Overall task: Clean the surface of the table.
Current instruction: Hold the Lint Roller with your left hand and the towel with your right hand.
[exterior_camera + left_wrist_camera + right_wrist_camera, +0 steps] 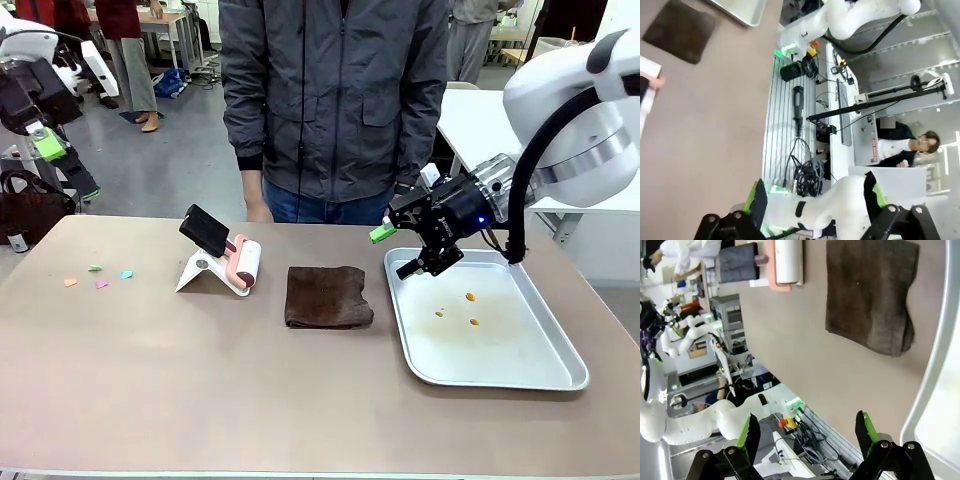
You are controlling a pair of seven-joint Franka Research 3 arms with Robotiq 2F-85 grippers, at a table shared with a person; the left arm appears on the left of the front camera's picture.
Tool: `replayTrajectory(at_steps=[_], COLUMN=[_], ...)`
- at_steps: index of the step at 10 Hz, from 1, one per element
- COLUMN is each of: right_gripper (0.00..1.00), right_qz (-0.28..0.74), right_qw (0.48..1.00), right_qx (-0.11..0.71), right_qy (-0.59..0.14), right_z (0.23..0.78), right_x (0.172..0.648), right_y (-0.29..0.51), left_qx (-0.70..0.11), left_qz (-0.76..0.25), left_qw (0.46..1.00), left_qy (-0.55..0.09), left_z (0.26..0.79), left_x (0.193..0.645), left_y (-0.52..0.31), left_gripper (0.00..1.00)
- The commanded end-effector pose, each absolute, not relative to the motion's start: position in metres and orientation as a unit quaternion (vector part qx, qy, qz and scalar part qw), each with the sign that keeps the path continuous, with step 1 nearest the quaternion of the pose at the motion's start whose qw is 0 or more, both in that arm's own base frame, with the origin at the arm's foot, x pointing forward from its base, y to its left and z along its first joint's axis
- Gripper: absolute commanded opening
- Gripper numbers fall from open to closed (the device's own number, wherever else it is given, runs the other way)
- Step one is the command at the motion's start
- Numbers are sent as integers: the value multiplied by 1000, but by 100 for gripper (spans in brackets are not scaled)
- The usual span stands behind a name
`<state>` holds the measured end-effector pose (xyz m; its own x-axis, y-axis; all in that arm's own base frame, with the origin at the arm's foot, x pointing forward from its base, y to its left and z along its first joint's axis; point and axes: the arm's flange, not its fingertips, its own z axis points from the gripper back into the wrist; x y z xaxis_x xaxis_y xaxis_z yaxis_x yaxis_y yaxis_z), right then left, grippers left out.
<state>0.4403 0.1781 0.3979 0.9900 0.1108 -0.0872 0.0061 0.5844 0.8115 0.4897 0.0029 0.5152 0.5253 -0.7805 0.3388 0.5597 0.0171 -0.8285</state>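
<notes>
The taupe table (pixel 200 380) carries a few small coloured paper scraps (pixel 100 276) near its left end. A folded dark brown cloth (pixel 328 296) lies flat at the middle. My right gripper (pixel 396 250) hangs open over the left edge of the silver tray (pixel 560 380), just right of the cloth, holding nothing. In the right wrist view its fingers (pixel 807 432) stand apart above the table (pixel 805 350), with the cloth (pixel 870 295) ahead. My left gripper (pixel 45 140) is raised off the table's far left; its own view shows it open (pixel 816 200) and empty.
A lint roller (pixel 245 265) with a pink frame rests by a white stand that holds a flat black object, left of the cloth. The tray holds a few small orange bits (pixel 470 297). A person in a grey jacket (pixel 335 100) stands at the far edge.
</notes>
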Motion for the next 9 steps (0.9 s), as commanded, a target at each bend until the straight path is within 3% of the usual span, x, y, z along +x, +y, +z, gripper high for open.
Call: replayTrajectory(at_steps=[1,9], right_gripper=[100,100], right_qz=[30,30], right_qw=[890,890], right_qx=[451,451], right_qy=[57,57], right_z=[403,403], right_x=[432,432], right_y=[176,176], left_qx=[-561,-561], left_qz=[-433,-433], left_qw=[697,697], left_qy=[111,111], left_z=[505,505], left_x=[495,495], left_y=[-10,-10], left_gripper=[100,100])
